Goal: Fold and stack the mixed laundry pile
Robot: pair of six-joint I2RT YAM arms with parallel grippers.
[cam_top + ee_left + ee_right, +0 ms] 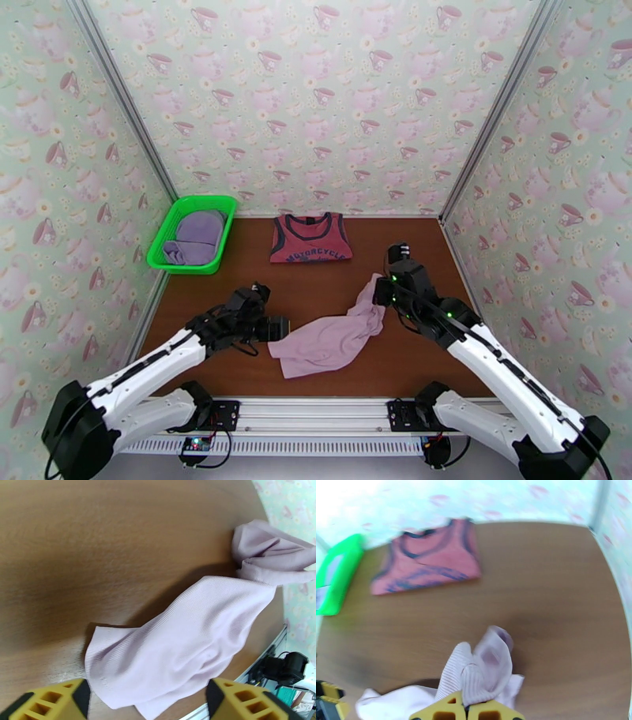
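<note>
Rt claw (pixel 466 712) is clenched on a bunched corner of the pale pink-lilac shirt (pixel 332 335), holding that end up off the table (pixel 411 253). The rest of the shirt hangs down and lies crumpled, nearer the arms than the red tank top (pixel 310 238) and a bit to its right. Left claw (pixel 147 696) is spread wide w/ nothing in it, hovering just beside the shirt's low edge, at its left end. Looks to me like the step is getting this shirt spread flat before any fold. To do it well, I'd say the left claw should nip a true corner or hem, not a mid-fabric wad. Then both arms should draw apart till the cloth's taut & lay it down smooth, short of the tank top, which lies flat at the back. Green mesh basket (pixel 170 229), left of the tank top, holds a crumpled lavender garment (pixel 196 235); can't tell if more's under it.
</note>
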